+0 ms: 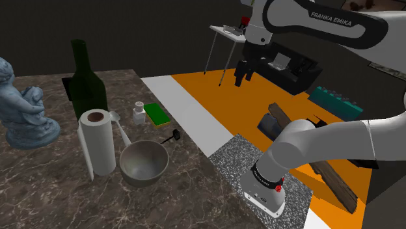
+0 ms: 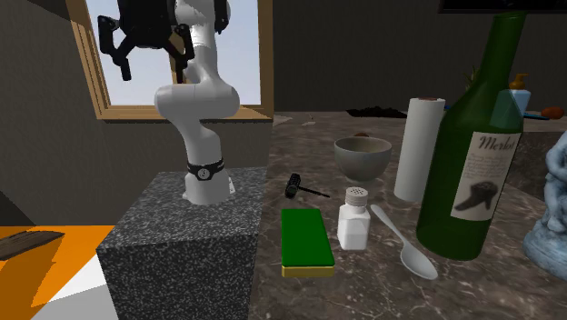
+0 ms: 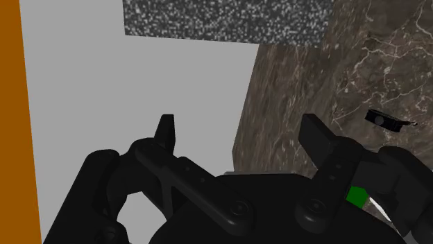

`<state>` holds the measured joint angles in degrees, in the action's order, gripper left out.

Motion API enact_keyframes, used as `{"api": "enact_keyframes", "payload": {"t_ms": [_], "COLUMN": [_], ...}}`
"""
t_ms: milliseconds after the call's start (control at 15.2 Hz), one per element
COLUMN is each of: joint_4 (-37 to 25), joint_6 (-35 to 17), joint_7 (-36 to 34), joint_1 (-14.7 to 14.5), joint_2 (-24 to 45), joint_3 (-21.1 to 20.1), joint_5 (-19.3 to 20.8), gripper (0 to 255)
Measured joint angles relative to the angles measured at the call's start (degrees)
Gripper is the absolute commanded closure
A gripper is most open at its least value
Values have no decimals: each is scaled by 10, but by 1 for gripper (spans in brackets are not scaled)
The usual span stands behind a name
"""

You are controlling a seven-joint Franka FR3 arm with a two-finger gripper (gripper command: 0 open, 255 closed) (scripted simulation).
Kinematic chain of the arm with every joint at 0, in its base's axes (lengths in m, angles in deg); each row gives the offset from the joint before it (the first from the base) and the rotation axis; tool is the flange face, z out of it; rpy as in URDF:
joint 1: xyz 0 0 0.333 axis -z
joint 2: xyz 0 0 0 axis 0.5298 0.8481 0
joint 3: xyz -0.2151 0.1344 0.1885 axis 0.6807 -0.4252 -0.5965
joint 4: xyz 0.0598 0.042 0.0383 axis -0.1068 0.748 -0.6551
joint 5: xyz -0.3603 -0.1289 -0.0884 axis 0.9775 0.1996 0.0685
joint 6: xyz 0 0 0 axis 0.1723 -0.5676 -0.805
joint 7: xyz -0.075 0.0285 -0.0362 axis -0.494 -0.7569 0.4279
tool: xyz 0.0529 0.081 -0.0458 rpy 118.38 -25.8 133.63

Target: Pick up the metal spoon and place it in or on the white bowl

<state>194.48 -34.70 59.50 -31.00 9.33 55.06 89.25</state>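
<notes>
Logged gripper [image 3: 239, 132] spread, empty, high beside counter [image 2: 363, 295], presumably pre-approach; spoon [image 2: 397, 236] flat by bottle [image 2: 472, 136]; bowl [image 2: 363, 156] upright, ready to receive.

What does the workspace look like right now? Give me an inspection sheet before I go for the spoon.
Surface: dark marble counter.
Job's things: spoon lies flat on the counter between the shaker and the green bottle. The grey bowl stands upright and empty beside the paper towel roll.
Clutter: shaker, green sponge, green bottle, paper towel roll, small black object, statue.
Gripper: gripper is open and holds nothing. It is raised over the floor beside the counter's edge, away from the spoon.
Cables: nothing seen.
Surroundings: wood-framed window; orange and grey floor.
</notes>
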Motion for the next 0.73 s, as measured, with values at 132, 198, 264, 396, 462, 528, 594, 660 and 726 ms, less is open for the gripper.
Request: {"api": "enact_keyframes", "payload": {"t_ms": [132, 198, 264, 396, 462, 528, 594, 660, 726], "joint_4": [4, 5, 9, 17, 18, 18, 20, 20, 23], "joint_6": [-4, -9, -17, -39, -49, -61, -76, -89, -100], "joint_7": [-7, -20, -33, -63, -81, -97, -111, -128, -146], "joint_1": [-2, -5, -8, -15, -20, -23, -24, -28, -32], "joint_2": [0, 1, 4, 14, 20, 31, 42, 52, 57], "joint_3": [-6, -17, -28, -52, -68, -81, -92, -107, -121], "joint_5": [-4, -10, -16, -29, -38, -44, -48, -54, -60], "gripper": [0, 0, 0, 0, 0, 0, 0, 0, 0]}}
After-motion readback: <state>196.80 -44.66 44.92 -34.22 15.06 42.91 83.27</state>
